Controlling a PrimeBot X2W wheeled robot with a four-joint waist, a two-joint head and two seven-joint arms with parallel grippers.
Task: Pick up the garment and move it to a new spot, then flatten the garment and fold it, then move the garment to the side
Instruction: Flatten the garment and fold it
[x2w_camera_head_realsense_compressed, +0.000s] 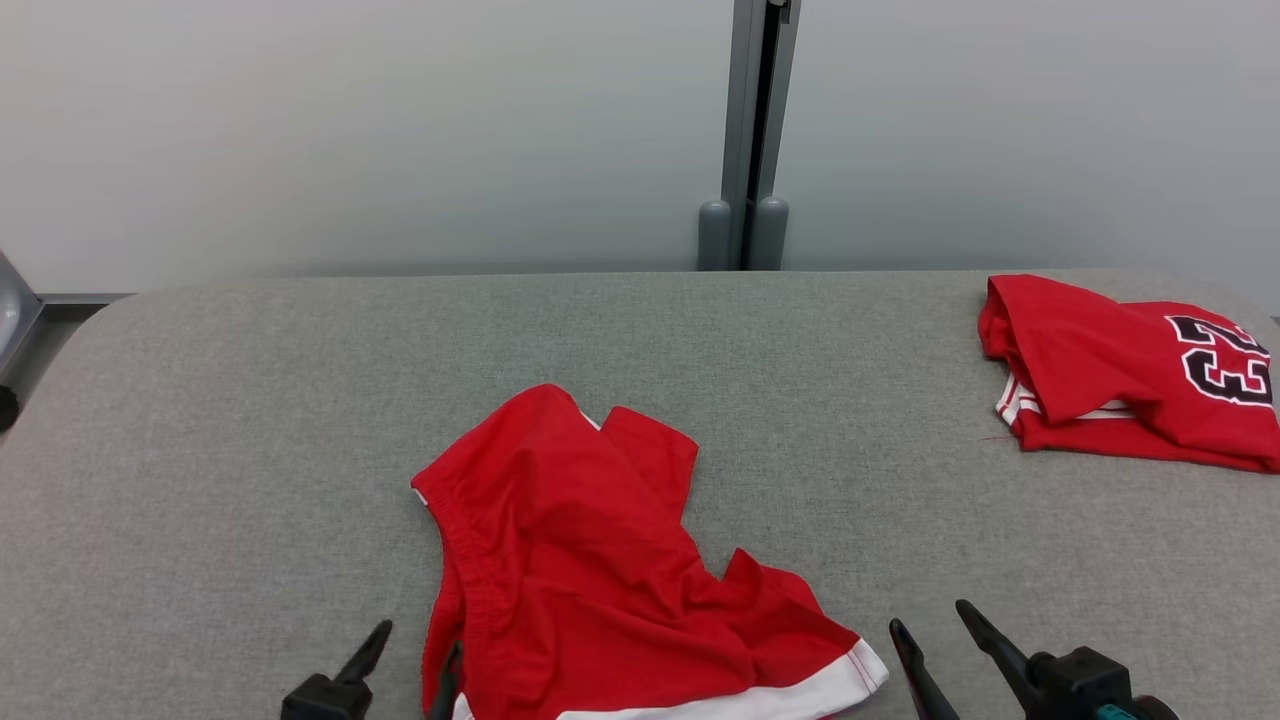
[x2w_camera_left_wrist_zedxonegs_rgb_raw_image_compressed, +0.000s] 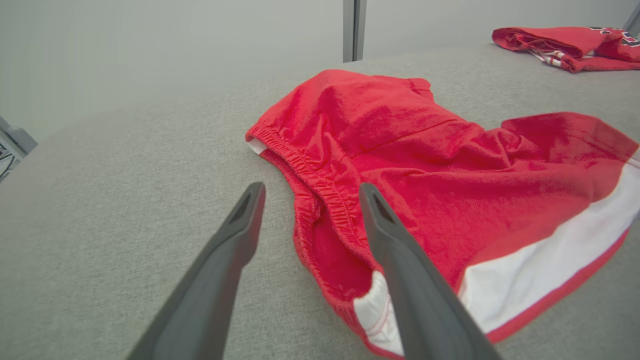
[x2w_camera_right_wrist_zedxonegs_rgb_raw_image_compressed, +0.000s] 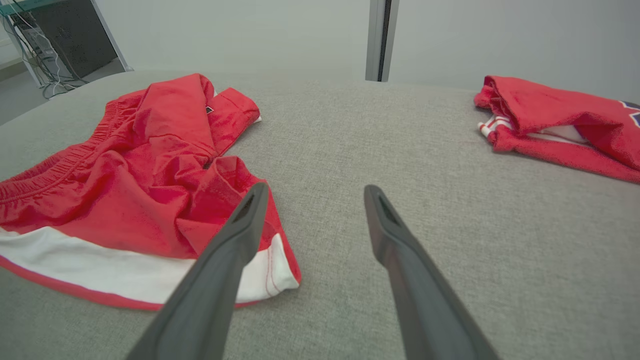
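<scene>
- Lower left: left gripper (x2w_camera_head_realsense_compressed: 418, 648), spread wide, gripping nothing, astride the waistband edge.
- Lower centre: red shorts (x2w_camera_head_realsense_compressed: 590, 560) crumpled on the grey table (x2w_camera_head_realsense_compressed: 230, 420); long axis slanting from upper left to lower right, waistband facing left, white hem lower right.
- Lower right: right gripper (x2w_camera_head_realsense_compressed: 930, 617), wide open, empty, beside the hem.
- Upper right: folded red jersey (x2w_camera_head_realsense_compressed: 1110, 380).

the right tool (x2w_camera_right_wrist_zedxonegs_rgb_raw_image_compressed: 315, 190) hangs spread wide over the grey bench (x2w_camera_right_wrist_zedxonegs_rgb_raw_image_compressed: 380, 140), one finger crossing the white-banded corner of the rumpled red shorts (x2w_camera_right_wrist_zedxonegs_rgb_raw_image_compressed: 140, 170), a folded red jersey (x2w_camera_right_wrist_zedxonegs_rgb_raw_image_compressed: 555, 120) well apart.
</scene>
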